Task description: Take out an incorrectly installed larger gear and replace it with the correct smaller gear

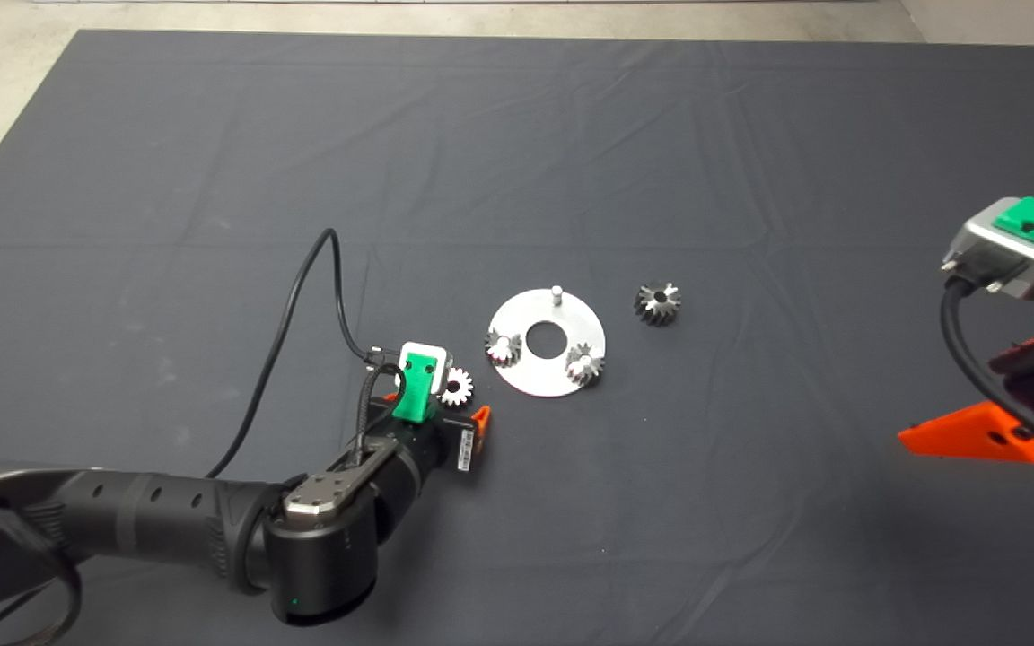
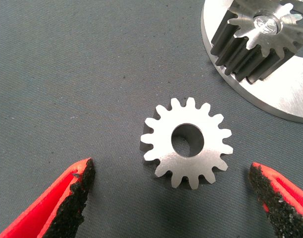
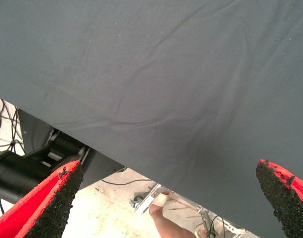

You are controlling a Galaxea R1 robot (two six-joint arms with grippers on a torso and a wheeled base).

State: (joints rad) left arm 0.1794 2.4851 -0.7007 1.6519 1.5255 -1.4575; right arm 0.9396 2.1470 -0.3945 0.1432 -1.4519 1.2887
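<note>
The smaller gear (image 1: 457,387) (image 2: 186,143), bright silver with a round centre hole, lies flat on the mat just left of the round silver plate (image 1: 547,377) (image 2: 285,94). My left gripper (image 1: 442,404) (image 2: 175,198) hangs low over it, open, with one finger on each side and touching nothing. The larger gear (image 1: 658,302), darker and thick, rests on the mat to the right of the plate. One peg (image 1: 556,292) at the plate's far edge stands bare. My right gripper (image 1: 988,395) (image 3: 171,198) waits open at the right edge.
Two silver gears (image 1: 503,347) (image 1: 585,363) sit on pegs on the plate; one of them (image 2: 260,39) shows close in the left wrist view. A black cable (image 1: 302,296) loops over the mat behind the left arm. The right wrist view shows the mat's edge and the floor beyond.
</note>
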